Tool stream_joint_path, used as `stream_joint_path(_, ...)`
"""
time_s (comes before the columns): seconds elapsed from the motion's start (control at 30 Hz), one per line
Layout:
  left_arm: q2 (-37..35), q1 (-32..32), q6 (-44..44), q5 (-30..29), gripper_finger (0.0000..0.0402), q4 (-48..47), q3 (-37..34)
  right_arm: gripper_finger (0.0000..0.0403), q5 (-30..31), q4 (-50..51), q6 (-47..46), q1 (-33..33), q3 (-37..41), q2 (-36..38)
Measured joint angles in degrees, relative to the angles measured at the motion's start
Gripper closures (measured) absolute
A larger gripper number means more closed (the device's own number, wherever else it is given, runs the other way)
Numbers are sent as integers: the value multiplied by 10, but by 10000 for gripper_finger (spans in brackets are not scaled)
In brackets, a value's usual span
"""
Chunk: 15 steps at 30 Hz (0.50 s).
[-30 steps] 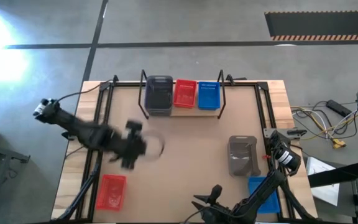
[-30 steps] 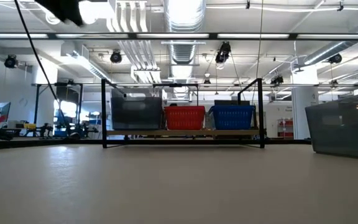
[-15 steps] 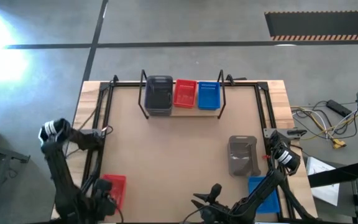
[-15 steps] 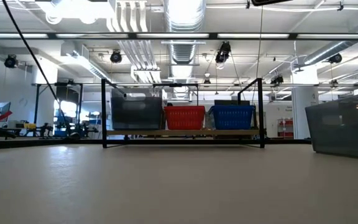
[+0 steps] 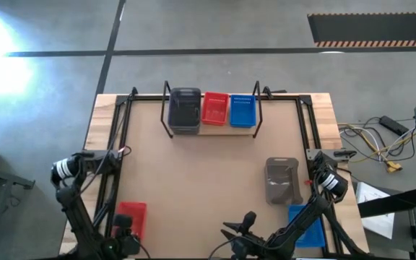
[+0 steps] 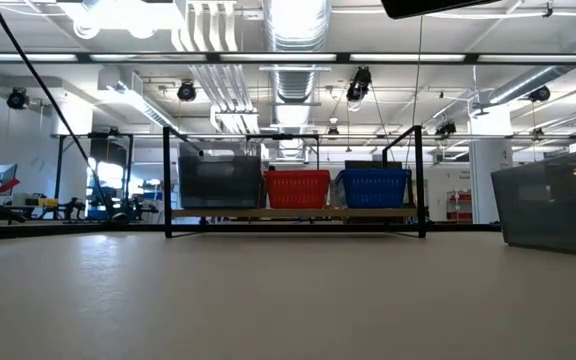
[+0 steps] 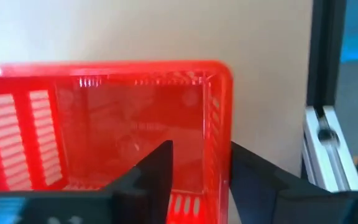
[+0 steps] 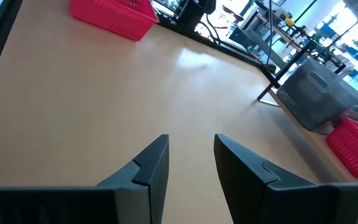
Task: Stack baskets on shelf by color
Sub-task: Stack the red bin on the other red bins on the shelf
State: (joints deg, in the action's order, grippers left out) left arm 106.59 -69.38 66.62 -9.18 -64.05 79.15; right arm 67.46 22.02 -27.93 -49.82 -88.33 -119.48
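The loose red basket [image 7: 104, 130] sits at the bench's [image 5: 208, 173] near-left corner, and our left gripper [image 7: 197, 171] hangs right above it, fingers spread astride one end wall. We should lower squarely before closing, so the rim seats between them. Our right gripper [image 8: 188, 158] waits near-centre, fingers parted, holding nothing.

No legible text, labels, brand marks or numbers on baskets, shelf, table, arms or in the background room
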Motion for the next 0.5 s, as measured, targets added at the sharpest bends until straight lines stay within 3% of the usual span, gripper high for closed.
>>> stream_joint_path(0.23, 0, 56, -106, -19, 387, 8, 0, 282, 0, 0, 0, 0, 0, 0)
stream_joint_path(0.5, 0, 190, -297, -76, 398, 115, 0, 282, 1, 8, 11, -17, -12, 8)
